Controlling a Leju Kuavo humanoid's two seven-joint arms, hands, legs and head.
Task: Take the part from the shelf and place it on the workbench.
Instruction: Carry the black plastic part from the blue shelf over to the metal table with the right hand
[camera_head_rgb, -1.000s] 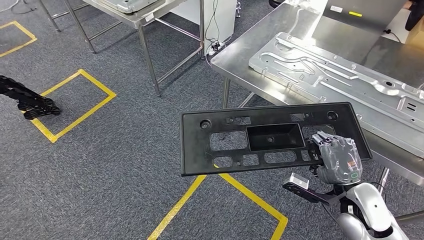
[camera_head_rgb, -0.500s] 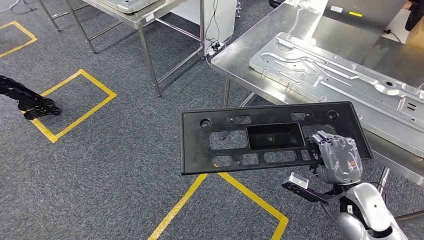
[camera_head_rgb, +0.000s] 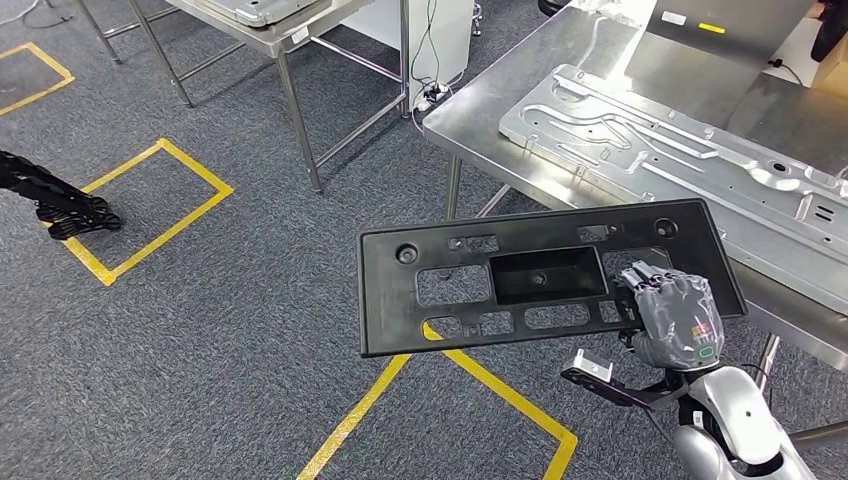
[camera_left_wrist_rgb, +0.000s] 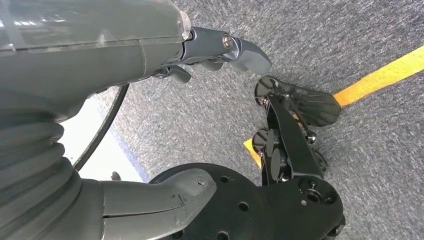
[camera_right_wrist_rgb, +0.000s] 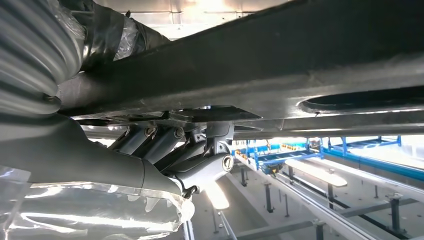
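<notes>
A long black plastic panel (camera_head_rgb: 480, 280) with a central recess and several cut-outs hangs flat in the air in the head view. My right hand (camera_head_rgb: 675, 315) grips it near its right end, fingers through a cut-out. The panel's far right corner reaches over the near edge of the steel workbench (camera_head_rgb: 480, 105). In the right wrist view the panel's dark underside (camera_right_wrist_rgb: 280, 65) spans above my right hand's fingers (camera_right_wrist_rgb: 200, 150), which clasp it. My left hand (camera_left_wrist_rgb: 150, 120) hangs over the carpet, thumb and fingers apart, holding nothing.
A large silver stamped metal sheet (camera_head_rgb: 680, 160) lies on the workbench beyond the panel. A second steel table (camera_head_rgb: 270, 25) stands at the back left. Yellow tape lines (camera_head_rgb: 150, 215) mark the grey carpet. Cables (camera_head_rgb: 430, 95) hang by a white cabinet.
The panel has hardly moved, with my right hand still gripping it. The left arm has not moved.
</notes>
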